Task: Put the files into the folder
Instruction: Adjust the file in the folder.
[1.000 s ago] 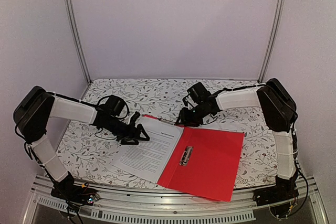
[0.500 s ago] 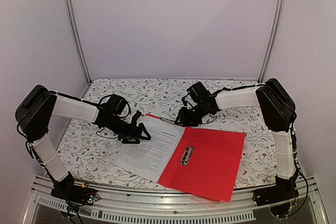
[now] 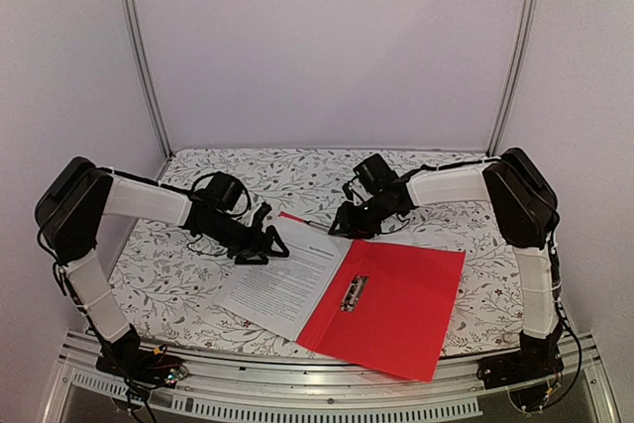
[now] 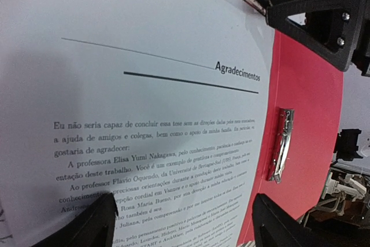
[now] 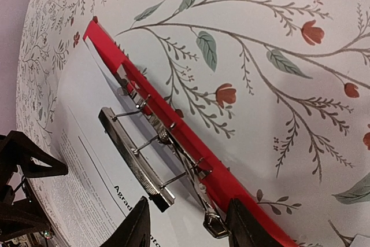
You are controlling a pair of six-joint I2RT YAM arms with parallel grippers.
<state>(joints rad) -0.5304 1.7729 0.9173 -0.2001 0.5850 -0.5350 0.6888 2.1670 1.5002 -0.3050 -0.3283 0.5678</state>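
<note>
floral tablecloth (image 3: 297,170) under folder (image 3: 406,314) and files (image 3: 282,279), raised clip (image 5: 136,160) near right gripper (image 5: 191,225) (apart, left gripper (image 4: 182,224) likewise)

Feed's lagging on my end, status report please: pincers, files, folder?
Left pincer open, over files. Right pincer open at folder far edge, by metal clamp. Files lie on open folder's left side. Nothing in the way.

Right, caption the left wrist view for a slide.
Printed white paper sheet beside the metal clip of an open red plastic folder.
</note>
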